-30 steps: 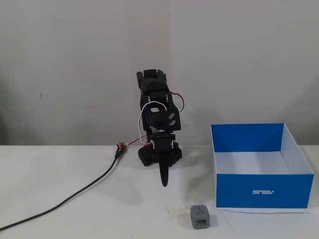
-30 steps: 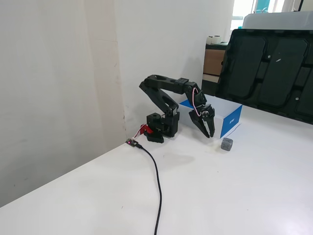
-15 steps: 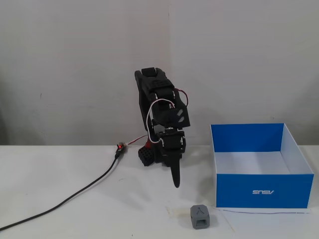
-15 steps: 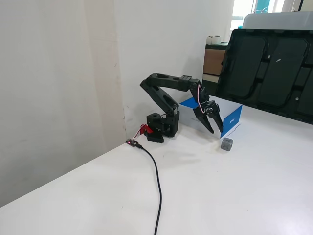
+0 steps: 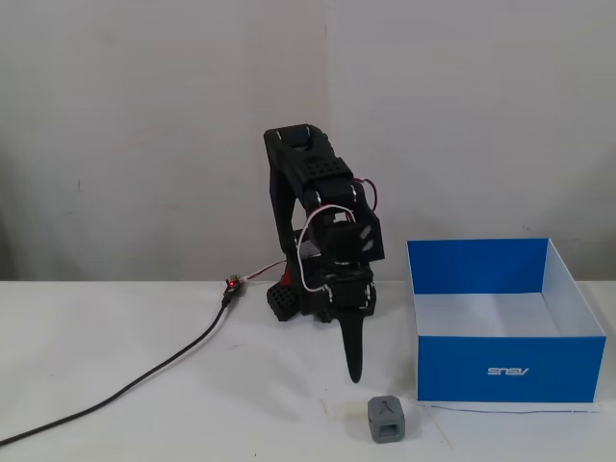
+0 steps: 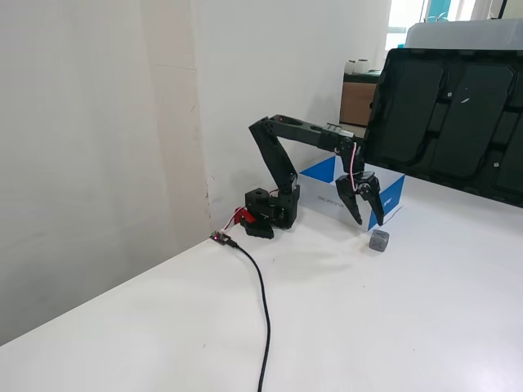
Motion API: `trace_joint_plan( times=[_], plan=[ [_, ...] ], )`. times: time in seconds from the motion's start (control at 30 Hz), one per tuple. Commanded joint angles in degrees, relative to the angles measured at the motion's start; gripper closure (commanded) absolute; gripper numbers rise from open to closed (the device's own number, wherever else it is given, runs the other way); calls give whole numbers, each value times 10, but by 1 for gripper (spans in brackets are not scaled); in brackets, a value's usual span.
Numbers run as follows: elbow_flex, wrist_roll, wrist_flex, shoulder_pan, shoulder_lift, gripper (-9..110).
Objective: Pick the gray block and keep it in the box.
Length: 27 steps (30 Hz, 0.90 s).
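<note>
Gripper: the black two-finger gripper (image 6: 364, 218) hangs points-down above the white table (image 6: 343, 327), its jaws spread apart in the side-on fixed view and holding nothing; the head-on fixed view shows it edge-on as one blade (image 5: 353, 371).
Block: the small gray plastic cube with rounded edges and a Y-shaped groove (image 5: 386, 420) sits on the table, free of any contact, just off the near left corner of the box in the head-on view.
Box: the large shallow blue cardboard box, white inside, with an upside-down ASUS logo (image 5: 511, 371) stands open-topped and looks empty.
Key relation: the cube (image 6: 379, 240) lies just below the fingertips and slightly beyond them, away from the arm's base; head-on, it is down and a little right of the tips.
Next move, as judged: a short reach outward, then a descent over the cube.
</note>
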<state>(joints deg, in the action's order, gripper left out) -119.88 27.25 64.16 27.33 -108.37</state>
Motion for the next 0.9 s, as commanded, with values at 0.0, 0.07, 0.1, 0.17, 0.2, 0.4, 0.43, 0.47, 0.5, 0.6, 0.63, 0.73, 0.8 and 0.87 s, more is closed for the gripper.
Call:
trace_joint_plan(
  times=[0.0,0.07,0.1,0.17,0.2,0.4,0.43,0.47,0.5,0.6,0.63,0.73,0.8,0.87],
  plan=[
    [66,10,3,11,30,82],
    [76,14,1,16,50,81],
    [81,16,0,19,61,81],
    [91,19,-3,25,83,81],
    [97,22,-5,27,92,81],
    [116,34,-19,44,149,79],
    [119,37,-22,46,156,79],
    [120,38,-25,47,163,79],
    [123,39,-27,50,170,79],
    [134,43,-32,55,186,77],
    [137,44,-33,57,192,77],
    [148,46,-35,62,206,77],
    [156,47,-35,63,215,77],
    [163,48,-36,63,225,77]
  ],
)
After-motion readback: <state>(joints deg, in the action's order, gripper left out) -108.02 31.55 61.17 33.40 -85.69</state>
